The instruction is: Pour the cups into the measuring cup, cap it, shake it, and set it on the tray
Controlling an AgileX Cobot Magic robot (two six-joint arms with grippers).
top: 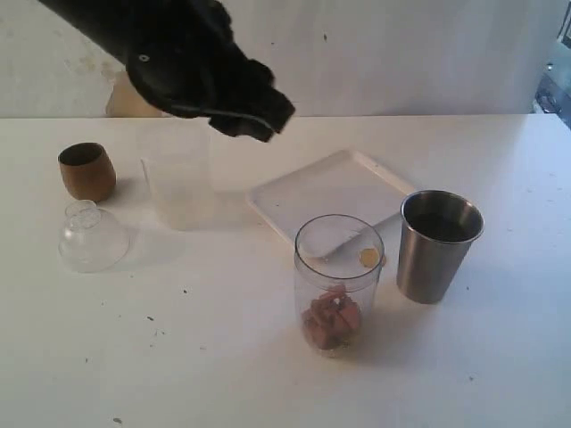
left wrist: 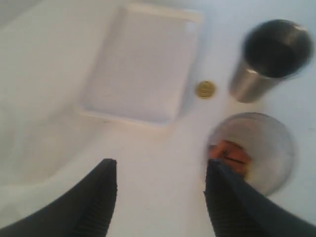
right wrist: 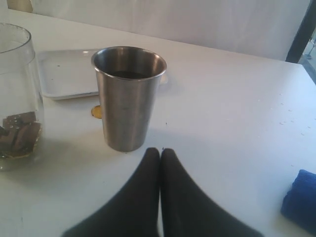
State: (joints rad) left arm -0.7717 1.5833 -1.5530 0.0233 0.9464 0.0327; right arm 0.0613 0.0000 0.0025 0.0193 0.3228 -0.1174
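Left end effector [left wrist: 160, 170] half open, empty; right end effector [right wrist: 160, 150] closed, empty. Tapered brushed-steel tumbler [top: 439, 245] sits 3 o'clock of clear plastic measuring cup [top: 339, 267].

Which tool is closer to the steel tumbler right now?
Right. The right tool, shut, is well above the table, well short of the steel tumbler. The left tool hangs open higher up, with the tumbler beyond the measuring cup.

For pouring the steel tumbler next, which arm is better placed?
Right. The right end effector sits well above the table, directly facing the steel tumbler, though it is shut and must open first. The left end effector hangs open and empty, high above everything.
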